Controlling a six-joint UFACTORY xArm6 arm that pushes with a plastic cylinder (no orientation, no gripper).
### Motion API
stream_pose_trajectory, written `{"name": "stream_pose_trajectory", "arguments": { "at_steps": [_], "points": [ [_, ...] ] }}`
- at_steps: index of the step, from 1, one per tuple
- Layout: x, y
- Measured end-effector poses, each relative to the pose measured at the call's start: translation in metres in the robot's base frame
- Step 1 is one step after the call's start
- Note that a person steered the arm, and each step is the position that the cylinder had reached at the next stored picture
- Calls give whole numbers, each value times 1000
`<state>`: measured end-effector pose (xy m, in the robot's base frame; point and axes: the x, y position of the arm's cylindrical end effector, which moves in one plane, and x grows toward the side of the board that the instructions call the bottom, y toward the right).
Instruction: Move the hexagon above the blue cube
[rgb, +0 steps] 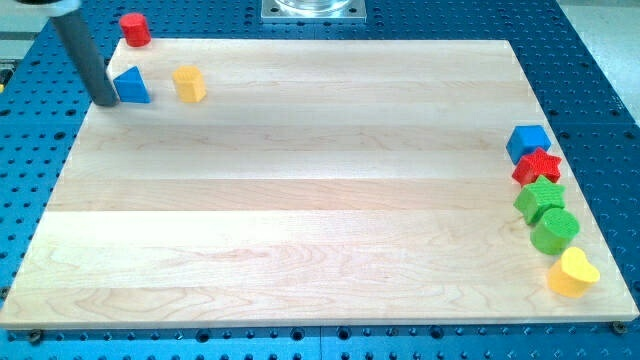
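My tip (106, 101) touching blue triangle (131, 86), top-left corner. Yellow hexagon (189, 84) just right of it. Blue cube (527, 142) at right edge; board (300, 200) between bare. No fingers: plain rod.

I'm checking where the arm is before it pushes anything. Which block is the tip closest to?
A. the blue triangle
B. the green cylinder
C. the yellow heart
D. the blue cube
A: my tip rests right beside the blue triangle, on its left in the view, at the board's top left; the other three sit along the view's right edge.
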<state>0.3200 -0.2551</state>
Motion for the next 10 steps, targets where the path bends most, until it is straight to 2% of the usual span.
{"name": "stream_pose_trajectory", "arguments": {
  "at_steps": [1,2,3,5,7,8,9,10],
  "points": [
    [-2,75],
    [-4,28],
    [-25,14],
    [-27,156],
    [-5,343],
    [-29,278],
    [-21,228],
    [15,258]
  ]
}}
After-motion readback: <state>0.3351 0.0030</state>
